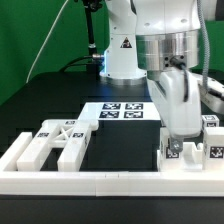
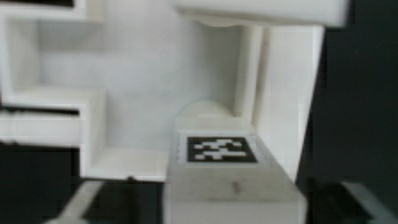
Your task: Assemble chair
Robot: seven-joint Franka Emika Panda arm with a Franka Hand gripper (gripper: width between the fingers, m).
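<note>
Arm point(image 1: 172, 60) upright, fingers point(image 1: 178, 135) perhaps on chair part point(image 1: 192, 158)

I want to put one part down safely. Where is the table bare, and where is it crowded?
Bare: the black patch between the cross-braced piece and the tagged parts, bordered by the marker board and the border rail. Crowded: the exterior view's right, where the jaws are down among those parts.
</note>
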